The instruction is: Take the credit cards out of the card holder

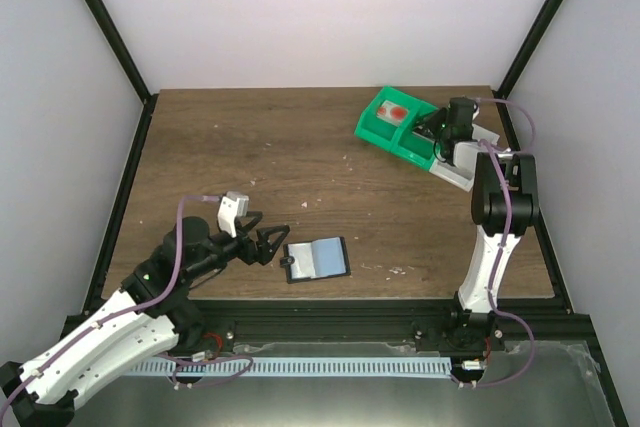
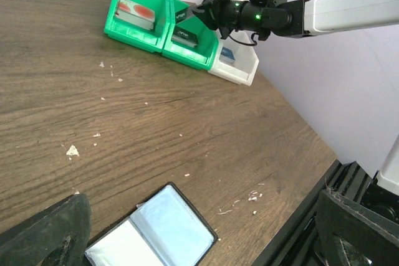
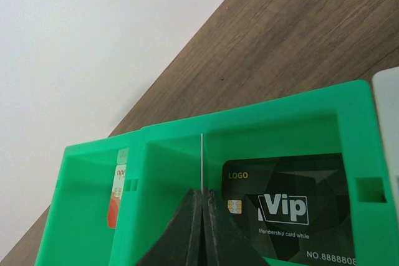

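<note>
One view only, right wrist, reads Vip card in far green tray; right gripper pressed together; left gripper spread beside card holder.

Black card: "LOGO", "Vip", "Membership card while", "NO.8888" cut off.

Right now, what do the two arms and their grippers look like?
Both arms have white tubular links and black joints: the left arm and the right arm. A thin purple cable loops along each. The left gripper and right gripper have black, tapering fingers.
</note>
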### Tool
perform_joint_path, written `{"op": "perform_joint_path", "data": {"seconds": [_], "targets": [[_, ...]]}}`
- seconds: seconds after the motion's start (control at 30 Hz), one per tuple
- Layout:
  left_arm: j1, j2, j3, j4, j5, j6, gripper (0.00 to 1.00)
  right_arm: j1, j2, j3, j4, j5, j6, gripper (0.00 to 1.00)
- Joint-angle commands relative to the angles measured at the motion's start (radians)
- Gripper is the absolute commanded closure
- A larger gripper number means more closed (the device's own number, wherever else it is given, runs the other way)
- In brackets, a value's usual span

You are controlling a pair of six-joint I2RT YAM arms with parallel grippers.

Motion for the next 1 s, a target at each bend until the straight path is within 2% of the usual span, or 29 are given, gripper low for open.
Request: {"op": "perform_joint_path", "data": {"seconds": [0.0,0.97], "targets": [[0.001,-0.015,-0.002,0.005,-0.001,0.010,0.00,-0.011,0.024,0.081,-0.008,0.026,-0.020,0.99],[0.002,-0.015,-0.004,0.007,0.015,0.010,0.00,-0.011,0.068,0.090,-0.015,0.044,-0.021,0.99]]}}
